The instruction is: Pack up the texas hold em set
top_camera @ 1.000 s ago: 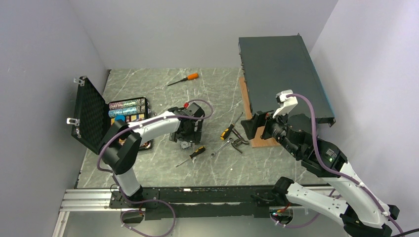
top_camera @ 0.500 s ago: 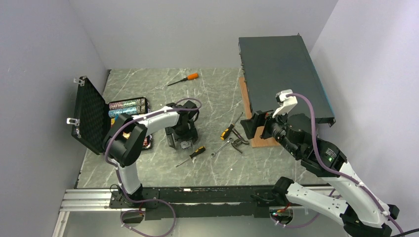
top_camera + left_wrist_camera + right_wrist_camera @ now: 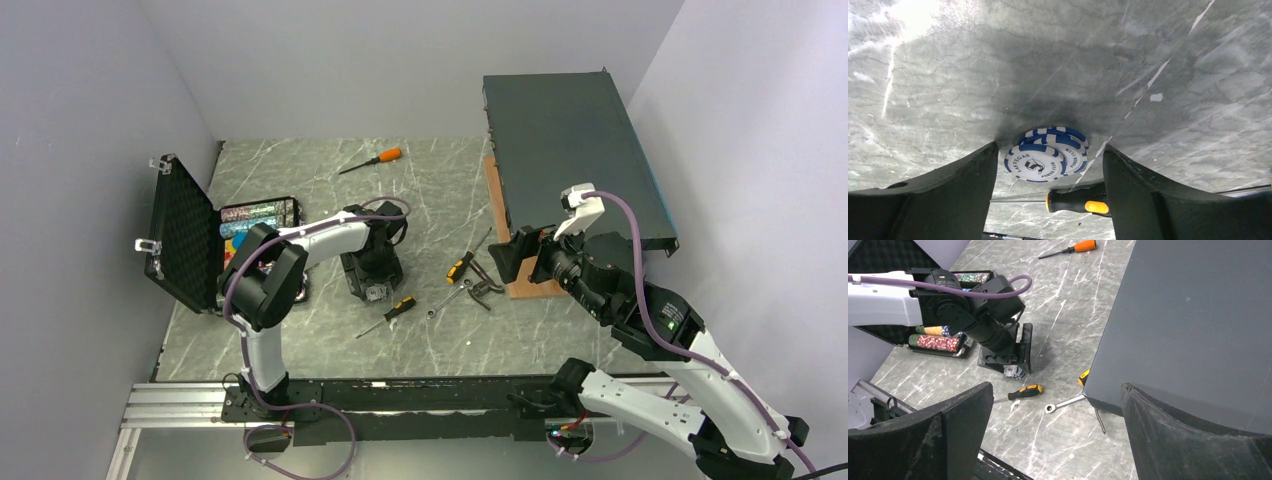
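At nine o'clock on the grey marbled bench [image 3: 330, 180], the small black hard case with its egg-crate foam lid [image 3: 183, 232] stands open. Rows of multicoloured poker chips [image 3: 258, 214] lie in its tray.

Toward the bench's centre, at about four o'clock from the case, the left gripper [image 3: 372, 291] points down over a small pile of loose blue-and-white poker chips [image 3: 1045, 159] lying flat on the stone. Its fingers [image 3: 948, 200] stand wide, one on each side of the pile with a slim gap on both sides, and nothing is held. The step in hand looks like picking up these stray chips for the case.

As I judge it, the next move is to settle the tips to the bench and pinch the pile across its rims without letting the upper chip slide off. The pile then has to be lifted and carried toward ten o'clock to the tray. A black-and-yellow-handled screwdriver [image 3: 400, 307] lies just at five o'clock of the pile and should not be caught.

At three o'clock the right gripper [image 3: 1054, 390] hovers by the large dark flat box [image 3: 570, 140], its fingers wide and empty.
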Tool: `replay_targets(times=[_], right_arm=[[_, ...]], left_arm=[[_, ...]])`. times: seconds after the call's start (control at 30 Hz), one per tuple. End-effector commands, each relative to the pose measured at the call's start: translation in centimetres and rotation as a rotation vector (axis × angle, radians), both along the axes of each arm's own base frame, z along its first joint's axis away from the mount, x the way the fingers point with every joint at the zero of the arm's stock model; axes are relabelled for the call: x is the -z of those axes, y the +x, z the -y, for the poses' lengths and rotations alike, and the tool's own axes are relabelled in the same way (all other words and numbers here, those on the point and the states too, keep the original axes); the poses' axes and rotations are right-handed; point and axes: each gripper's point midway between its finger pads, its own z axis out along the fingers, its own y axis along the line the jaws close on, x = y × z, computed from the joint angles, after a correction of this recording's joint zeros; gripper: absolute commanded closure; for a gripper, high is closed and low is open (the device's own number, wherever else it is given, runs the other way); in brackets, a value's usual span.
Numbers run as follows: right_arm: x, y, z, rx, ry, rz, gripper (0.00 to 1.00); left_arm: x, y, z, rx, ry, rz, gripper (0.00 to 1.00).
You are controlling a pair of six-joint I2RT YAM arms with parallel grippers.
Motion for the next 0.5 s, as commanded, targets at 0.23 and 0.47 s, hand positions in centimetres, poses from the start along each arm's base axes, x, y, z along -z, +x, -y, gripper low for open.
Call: replay_targets(times=[0.23,0.47], right_arm=[[-0.57,0.13,-0.05,0.006,0.027,0.016,0.0],[-0.5,0.19,-0.28,0.0,0.025,0.013,0.0]], left_arm=[[0.59,0.1,0.3,-0.011,0.003,-0.007,0.33],[0.87,-0.14,0.3,-0.023,0.001,0.0,0.42]])
